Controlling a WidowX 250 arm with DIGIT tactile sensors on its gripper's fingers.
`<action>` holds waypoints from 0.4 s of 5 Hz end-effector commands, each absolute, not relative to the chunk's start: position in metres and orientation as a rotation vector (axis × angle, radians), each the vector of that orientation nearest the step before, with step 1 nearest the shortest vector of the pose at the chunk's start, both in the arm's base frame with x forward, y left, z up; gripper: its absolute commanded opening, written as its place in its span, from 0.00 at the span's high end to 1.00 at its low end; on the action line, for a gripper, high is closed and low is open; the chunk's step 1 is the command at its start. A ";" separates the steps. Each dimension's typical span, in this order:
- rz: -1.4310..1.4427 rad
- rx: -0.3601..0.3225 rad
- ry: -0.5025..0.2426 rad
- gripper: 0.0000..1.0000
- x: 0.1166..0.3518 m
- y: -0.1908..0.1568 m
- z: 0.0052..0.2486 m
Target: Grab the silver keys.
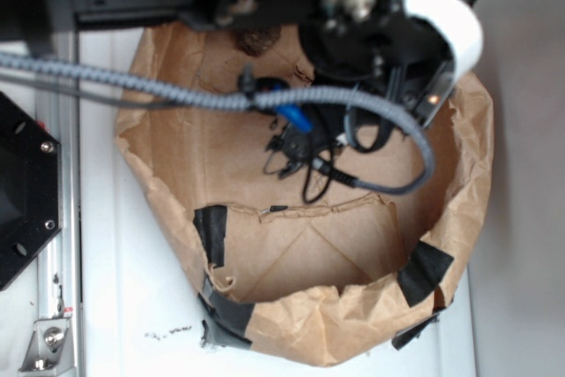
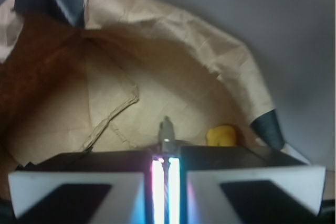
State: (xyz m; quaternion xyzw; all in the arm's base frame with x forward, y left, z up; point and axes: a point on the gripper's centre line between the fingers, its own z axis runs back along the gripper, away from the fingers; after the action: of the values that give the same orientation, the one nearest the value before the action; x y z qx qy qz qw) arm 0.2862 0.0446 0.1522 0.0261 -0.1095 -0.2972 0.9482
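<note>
progress: gripper [image 2: 163, 179] fingers pressed nearly together, 1 small grey key tip [image 2: 166, 129] of the silver keys pinched between them at 12 o'clock, so the grab looks done, lifting left | surface: crumpled brown paper bag [image 1: 177, 209] with black tape patches [image 1: 210, 229], yellow duck [image 2: 221, 135] at 2 o'clock of the tips | room: white table [image 1: 132, 306], grey wall behind

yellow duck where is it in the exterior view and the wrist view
Exterior: not in view; the robot arm covers the middle of the brown paper bag.
Wrist: the yellow duck sits lower right of centre, by the bag wall, just above the gripper.
Shared landmark: the bag's crumpled rim with its black tape patches.
</note>
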 end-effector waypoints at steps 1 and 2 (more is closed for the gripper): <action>-0.673 0.111 -0.303 1.00 0.270 0.042 0.172; -0.670 0.135 -0.279 1.00 0.270 0.041 0.168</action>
State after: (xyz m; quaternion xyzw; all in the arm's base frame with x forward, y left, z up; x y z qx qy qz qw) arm 0.2653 0.0468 0.1526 0.0529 -0.1107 -0.3205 0.9393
